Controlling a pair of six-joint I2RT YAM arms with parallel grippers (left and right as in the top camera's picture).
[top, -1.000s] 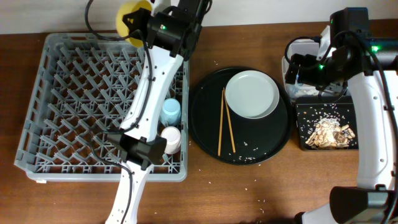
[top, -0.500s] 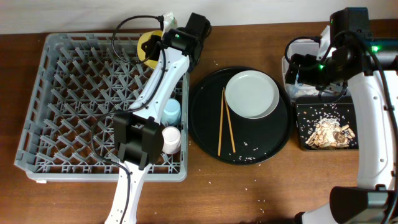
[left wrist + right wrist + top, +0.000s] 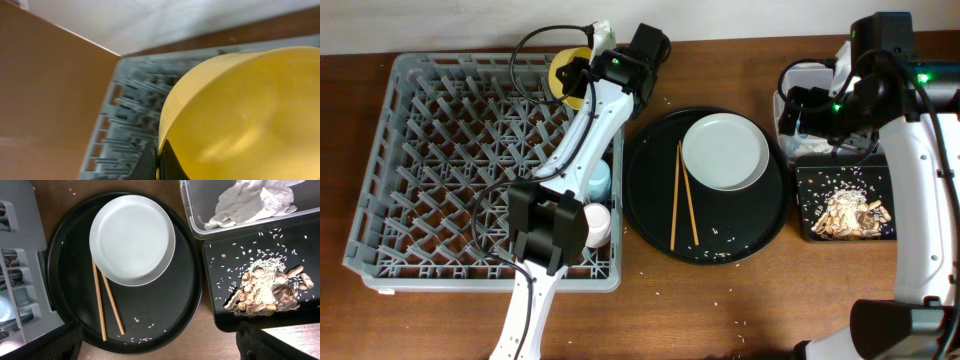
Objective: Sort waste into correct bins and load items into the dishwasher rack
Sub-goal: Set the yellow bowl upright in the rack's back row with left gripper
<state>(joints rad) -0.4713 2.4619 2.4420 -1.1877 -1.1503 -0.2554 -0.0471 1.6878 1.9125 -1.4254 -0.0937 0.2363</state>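
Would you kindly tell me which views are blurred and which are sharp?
Left wrist view: the small yellow bowl sits so close it is blurred, and the grey plastic dishwasher rack behind is soft. Right wrist view: sharp, single rice grains showing on the shallow black rectangular tray. Overhead view: evenly lit, the two thin wooden chopsticks crisp.

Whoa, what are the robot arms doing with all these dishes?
They're tidying up after a meal. The left gripper holds the yellow bowl over the back edge of the dishwasher rack, and the blue cup and pink cup sit along the rack's right side. The plate and chopsticks wait on the round black tray. The right gripper hovers open near the clear tub holding napkins.
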